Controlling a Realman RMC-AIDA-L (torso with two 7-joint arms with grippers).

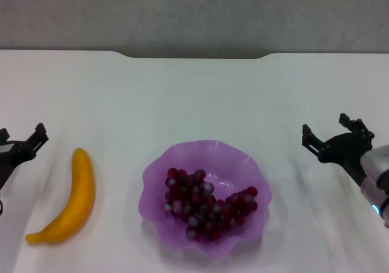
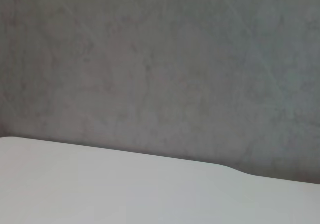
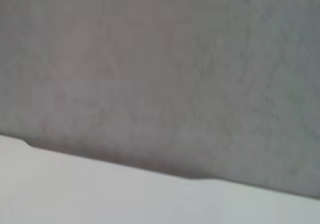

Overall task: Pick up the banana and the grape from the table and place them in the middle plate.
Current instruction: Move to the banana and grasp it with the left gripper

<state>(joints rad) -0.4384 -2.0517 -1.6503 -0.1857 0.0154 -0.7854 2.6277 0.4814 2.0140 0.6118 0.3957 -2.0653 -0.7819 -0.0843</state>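
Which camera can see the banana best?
The head view: the banana lies whole on the table, left of the purple plate. Both wrist views show only table and grey wall, no banana.

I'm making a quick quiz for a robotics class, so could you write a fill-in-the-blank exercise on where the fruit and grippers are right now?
1. The grape bunch lies inside the middle ____.
2. The banana lies on the table, on the robot's ____ side of the middle plate.
3. The left gripper and the right gripper both hold ____.
4. The gripper nearer the banana is the ____ one.

Missing words: plate; left; nothing; left
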